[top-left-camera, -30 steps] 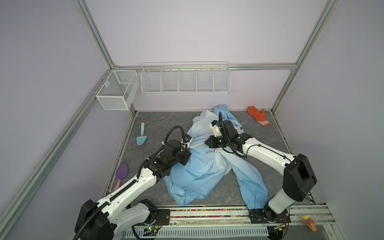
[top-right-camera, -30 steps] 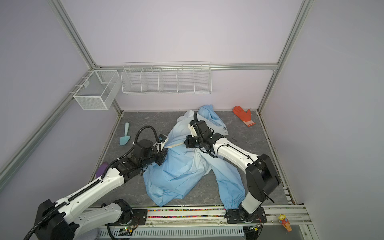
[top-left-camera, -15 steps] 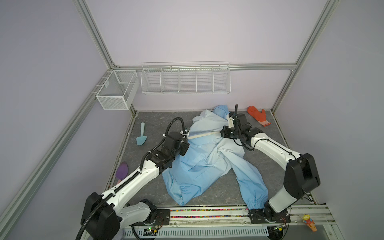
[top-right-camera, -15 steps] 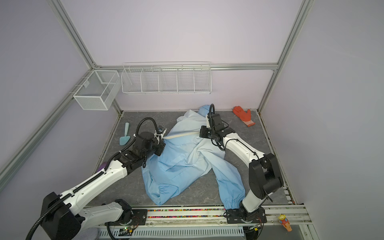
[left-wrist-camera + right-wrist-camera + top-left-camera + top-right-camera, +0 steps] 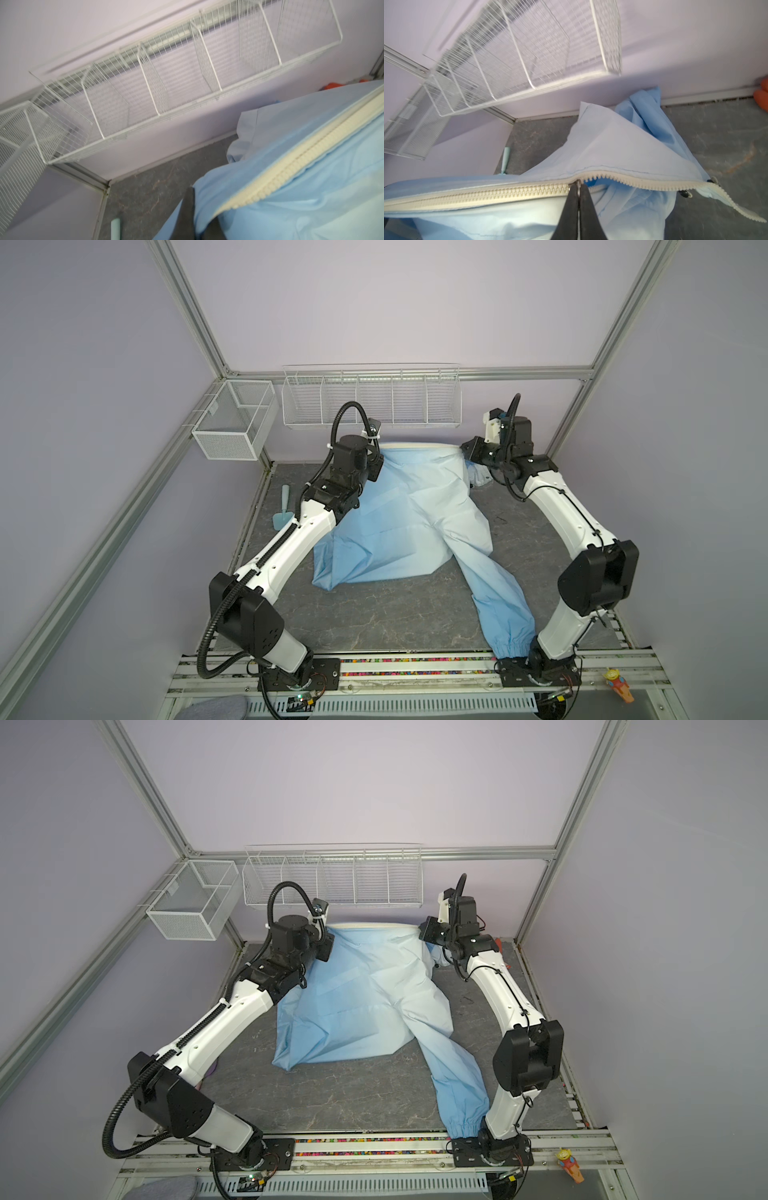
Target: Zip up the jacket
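The light-blue jacket [image 5: 399, 526] hangs lifted at the back, stretched between both grippers; one sleeve trails to a gathered cuff [image 5: 509, 645] by the right arm's base. Its white zipper [image 5: 419, 444] runs taut along the raised top edge in both top views. My left gripper [image 5: 202, 204] is shut on the jacket's fabric at one end of the zipper [image 5: 291, 164]. My right gripper [image 5: 578, 185] is shut on the zipper pull; the teeth are joined on one side of it [image 5: 488, 194] and parted on the other [image 5: 654, 182]. From above, the left gripper [image 5: 376, 466] and right gripper [image 5: 467, 448] hold opposite ends.
A white wire rack [image 5: 372, 396] hangs on the back wall just above the grippers, with a mesh basket [image 5: 232, 423] at the left corner. A teal tool [image 5: 282, 510] lies by the left wall. An orange glove [image 5: 763, 95] lies in the back right corner.
Both grippers rose and moved back toward the wall and apart. The right gripper travelled right along the zipper, and the jacket's front went from crumpled on the floor to lifted and taut.
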{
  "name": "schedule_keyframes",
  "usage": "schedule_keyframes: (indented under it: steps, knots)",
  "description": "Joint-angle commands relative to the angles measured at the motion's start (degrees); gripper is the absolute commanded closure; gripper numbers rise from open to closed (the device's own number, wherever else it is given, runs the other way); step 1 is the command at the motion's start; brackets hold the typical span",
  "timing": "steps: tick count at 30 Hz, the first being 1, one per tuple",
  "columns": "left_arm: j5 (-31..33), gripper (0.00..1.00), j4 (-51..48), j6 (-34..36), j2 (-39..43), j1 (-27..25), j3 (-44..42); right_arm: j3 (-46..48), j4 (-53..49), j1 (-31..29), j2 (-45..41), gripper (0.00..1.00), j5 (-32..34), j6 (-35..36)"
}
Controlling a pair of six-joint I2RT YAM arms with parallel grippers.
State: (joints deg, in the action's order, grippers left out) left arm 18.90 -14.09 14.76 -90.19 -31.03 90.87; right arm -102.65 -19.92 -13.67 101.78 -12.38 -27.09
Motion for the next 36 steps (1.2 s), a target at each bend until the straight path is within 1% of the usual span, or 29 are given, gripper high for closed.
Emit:
schedule_keyframes:
  steps: [1, 4, 9, 11, 13, 15, 17, 19, 21, 24, 25, 27, 30, 33, 36]
  knots:
    - [3.77, 1.00, 1.53, 1.87, -0.88, 1.76, 9.93, -7.48, 0.49, 3.14, -0.19, 0.93, -0.27, 1.93]
    - [3.60, 1.00, 1.96, 3.27, -2.24, 1.85, 15.64, -13.25, -0.04, 4.71, 0.34, 0.93, -1.24, 2.23]
    - [3.04, 1.00, 1.62, 5.34, -4.04, 1.85, 22.90, -17.34, 3.48, 6.34, -0.48, 0.93, -2.00, 2.95]
    - [2.62, 1.00, 0.75, 5.72, -4.20, 1.84, 23.81, -18.99, 3.26, 6.64, -0.44, 0.93, -2.76, 3.58]
    - [1.37, 1.00, -0.56, 5.75, -3.26, 1.85, 22.39, -18.98, 2.04, 6.68, -0.82, 0.93, -3.49, 4.14]
    - [-0.65, 1.00, -1.36, 4.57, -0.42, 1.46, 16.76, -15.68, 0.56, 6.70, -1.98, 0.93, -4.59, 4.08]
    - [-0.45, 1.00, 0.73, 4.14, 3.79, 0.29, 7.29, -9.21, -0.16, 6.73, -4.19, 0.93, -5.59, 3.10]
    - [1.05, 1.00, 3.91, 3.17, 7.67, -1.06, -2.55, 0.87, 0.89, 6.73, -7.55, 0.93, -5.91, 1.94]
    - [2.54, 1.00, 6.13, 0.23, 11.01, -1.73, -11.27, 12.91, 4.16, 6.74, -11.58, 0.93, -6.07, 0.15]
    - [4.88, 1.00, 8.64, -3.42, 14.49, -1.98, -21.79, 26.30, 6.51, 6.65, -16.18, 0.93, -5.35, -0.37]
    - [5.74, 1.00, 9.25, -4.15, 15.15, -1.93, -24.13, 29.32, 6.62, 6.64, -17.06, 0.93, -4.99, -0.02]
    - [7.19, 1.00, 9.71, -5.23, 15.89, -1.94, -28.08, 34.77, 5.95, 6.64, -18.34, 0.93, -3.39, 1.17]
    - [9.83, 1.00, 8.85, -6.01, 15.42, -1.58, -30.39, 38.75, 3.90, 6.64, -18.63, 0.93, -0.22, 2.86]
    - [11.47, 1.00, 6.64, -7.96, 15.81, 0.62, -30.18, 40.06, 2.51, 6.73, -18.90, 0.93, 3.33, 4.09]
    - [12.09, 1.00, 6.04, -7.85, 17.05, 2.69, -29.99, 39.28, 1.23, 6.82, -18.73, 0.93, 5.70, 5.18]
